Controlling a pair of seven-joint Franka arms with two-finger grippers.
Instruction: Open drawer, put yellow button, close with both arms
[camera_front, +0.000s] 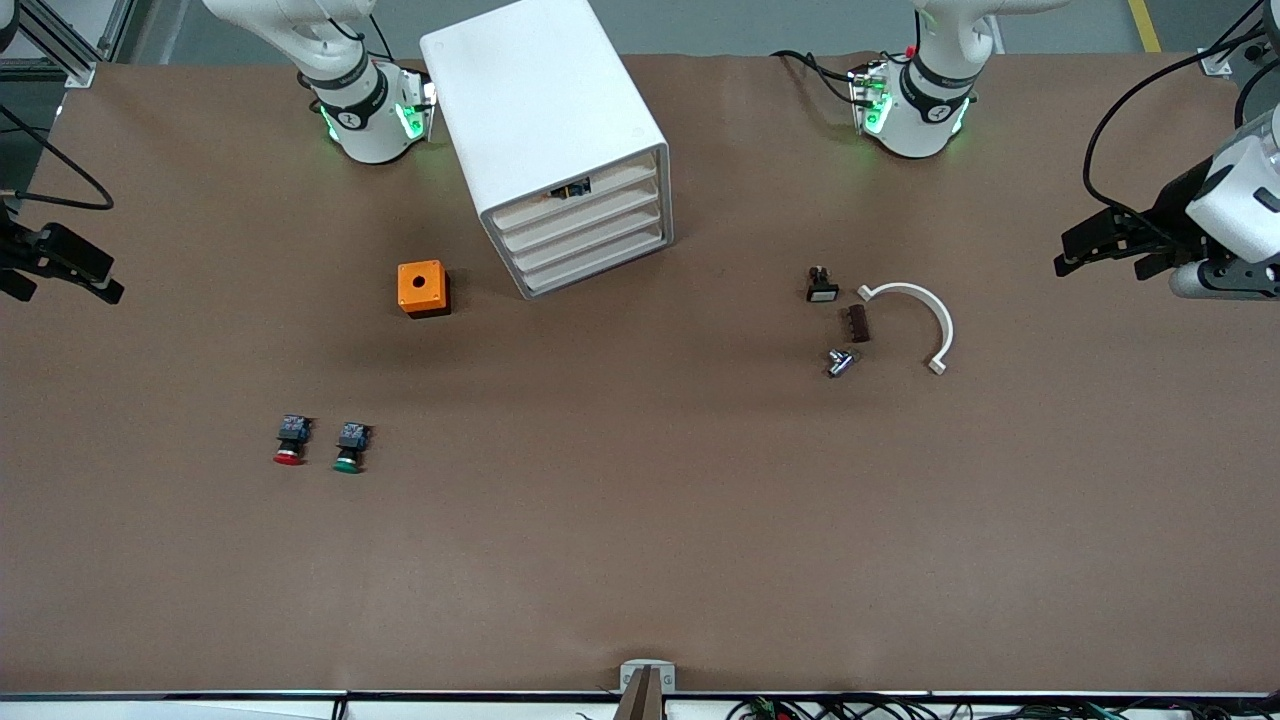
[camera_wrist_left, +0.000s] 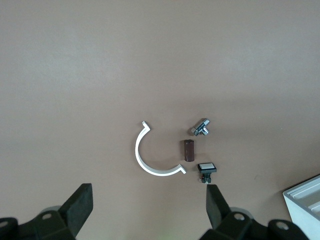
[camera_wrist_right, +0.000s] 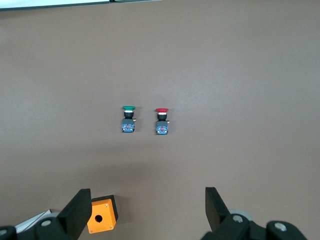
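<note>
Left arm and right arm wait at the tabletop's end edges, jaws open; I'd push the drawer squarely with both.

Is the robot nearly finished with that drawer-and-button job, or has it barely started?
It looks finished, or nearly so. Done: a small yellow-orange and dark thing, likely the yellow button, shows in the top drawer, whose front sits level with the lower drawers. In hand: nothing; the left gripper and right gripper wait open over the table's ends. Left: apparently nothing.
</note>
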